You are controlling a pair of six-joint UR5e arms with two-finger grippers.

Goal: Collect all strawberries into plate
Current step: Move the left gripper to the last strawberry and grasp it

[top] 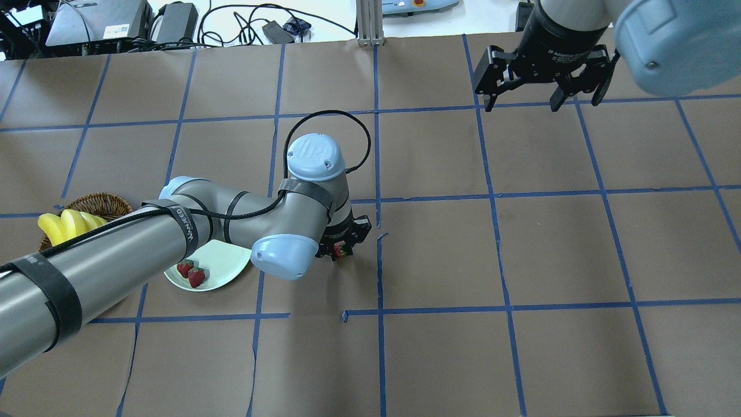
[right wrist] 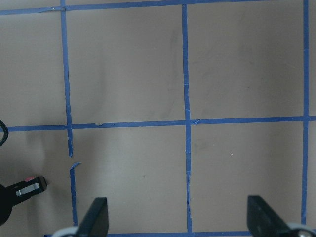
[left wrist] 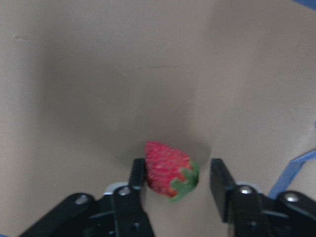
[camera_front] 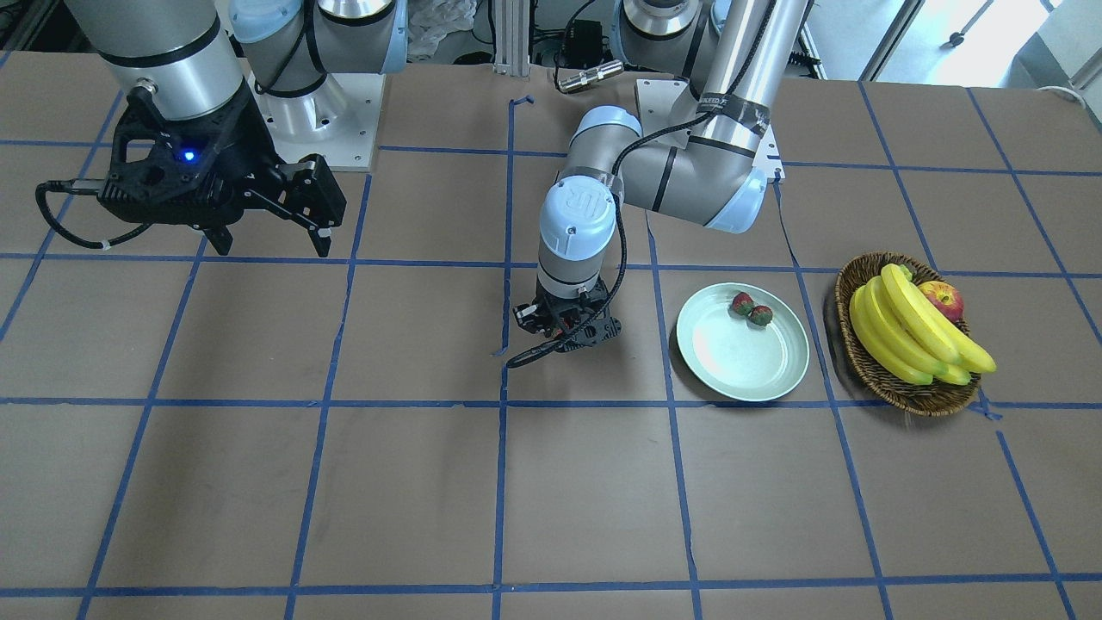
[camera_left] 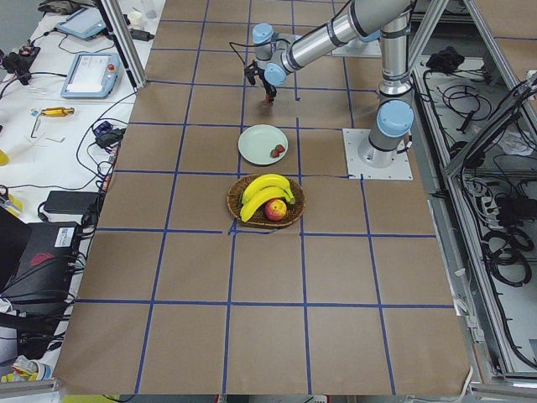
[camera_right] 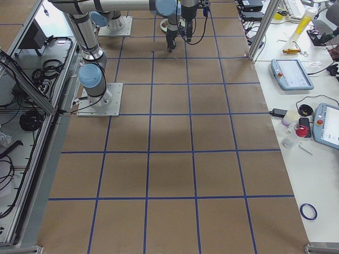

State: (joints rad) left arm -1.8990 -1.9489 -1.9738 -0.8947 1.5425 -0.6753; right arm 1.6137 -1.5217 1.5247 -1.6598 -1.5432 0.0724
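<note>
Now the left hand (left wrist: 178, 174), spread open either side of the last strawberry (left wrist: 167, 168) on the desk (left wrist: 148, 74) near the plate (camera_front: 740, 362), should centre itself, pinch gently, then lift straight up.

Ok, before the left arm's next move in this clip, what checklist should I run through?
1. Small red strawberry with green cap sits between the left jaws: ok.
2. Left jaws shut on it: not ok, a gap shows on one side.
3. Strawberry lifted off the brown paper table: not ok, it still rests there.
4. Round pale mint-green plate has bare room: ok; two red strawberries lie near its rim.
5. Right jaws open, far from the plate: ok.
</note>
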